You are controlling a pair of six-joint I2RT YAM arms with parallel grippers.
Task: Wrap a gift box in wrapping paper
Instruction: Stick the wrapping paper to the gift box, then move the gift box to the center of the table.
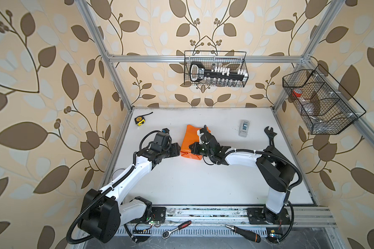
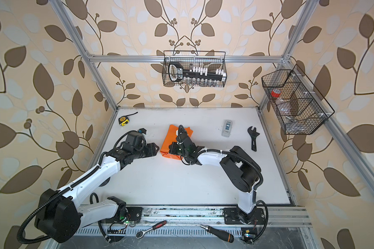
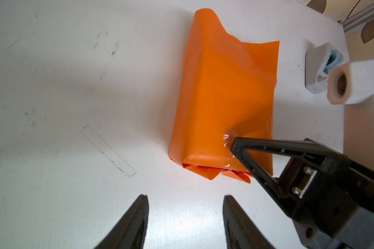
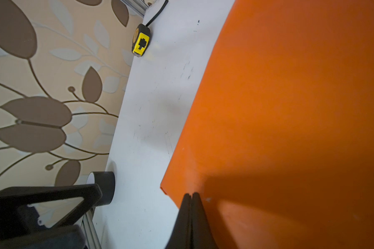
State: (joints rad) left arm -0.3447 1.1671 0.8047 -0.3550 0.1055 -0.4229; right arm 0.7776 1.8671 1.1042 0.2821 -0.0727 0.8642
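1. Pressing tape (image 3: 229,138) onto the folded end of the wrapping paper (image 3: 222,97): right claw (image 3: 233,146), fully closed, empty.
2. Half open and empty, the left claw (image 3: 185,200) hovers beside that end.
3. Hidden inside the paper, the gift box lies near the tape dispenser (image 3: 315,71).
4. Next, probably: fold the loose end nearest the dispenser.

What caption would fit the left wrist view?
Shut right hand rests its tip on clear tape on the folded orange paper; open left hand hangs short of it.
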